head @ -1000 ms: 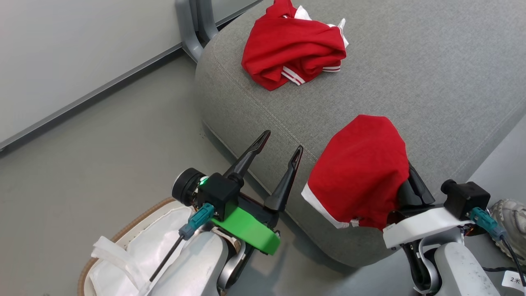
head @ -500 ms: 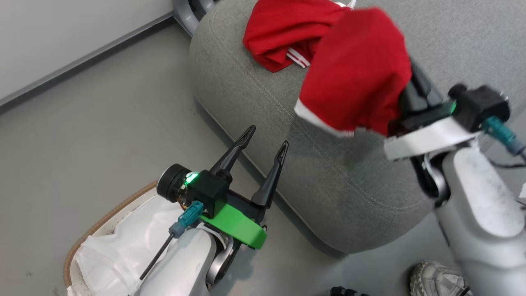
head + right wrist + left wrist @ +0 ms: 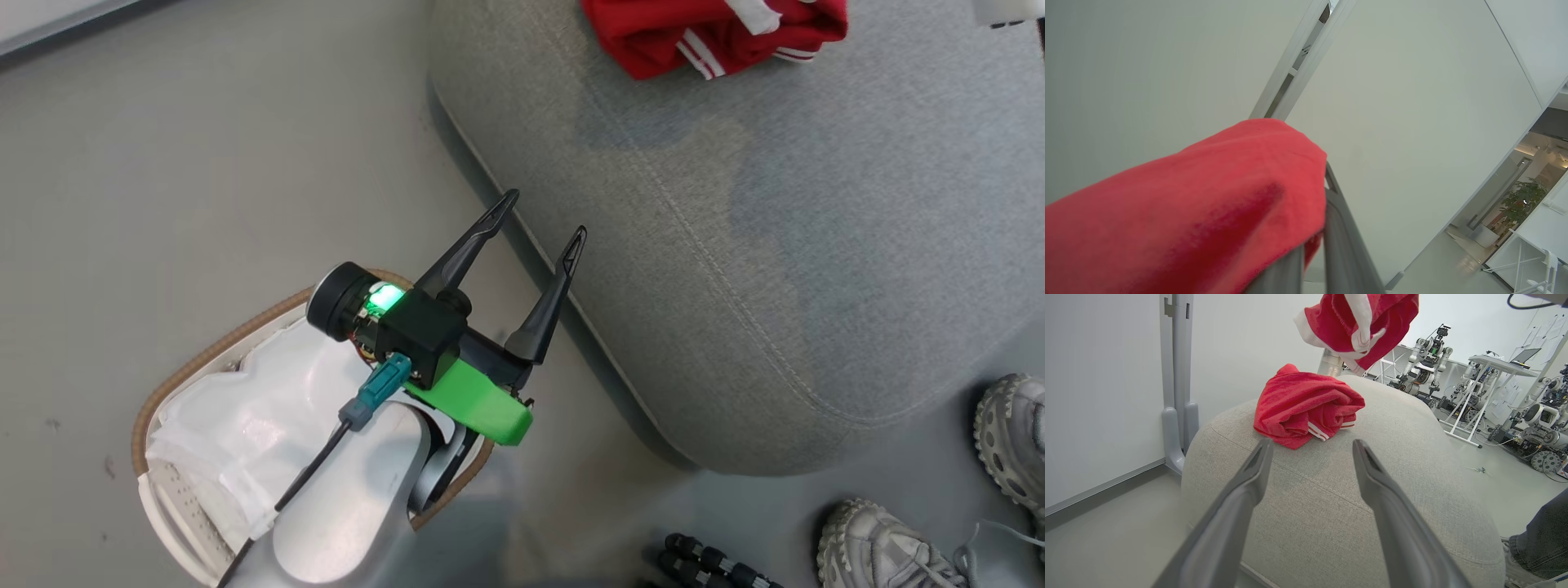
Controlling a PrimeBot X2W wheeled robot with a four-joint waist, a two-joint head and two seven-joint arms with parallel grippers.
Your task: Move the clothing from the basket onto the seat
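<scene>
Grey floor (image 3: 204, 163), white wall (image 3: 1106, 396) behind. Your left gripper (image 3: 544, 215) sits above the basket (image 3: 212, 355), its fingers spread wide with nothing between them, pointing at the seat (image 3: 775, 245). One red garment (image 3: 710, 33) lies bunched on the seat. Your right gripper (image 3: 1325, 196) is pressed together, pinching a second red garment (image 3: 1208, 196). In the left wrist view that garment hangs in the air above the seat. A white liner (image 3: 269, 416) lies in the basket.

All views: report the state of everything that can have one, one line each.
left gripper: open, empty, beside the seat.
right gripper: shut on the held garment.
held garment: lifted, hanging clear of the seat.
crumpled garment: lying on the seat.
basket: upright, white liner showing, no red in the visible part.
</scene>
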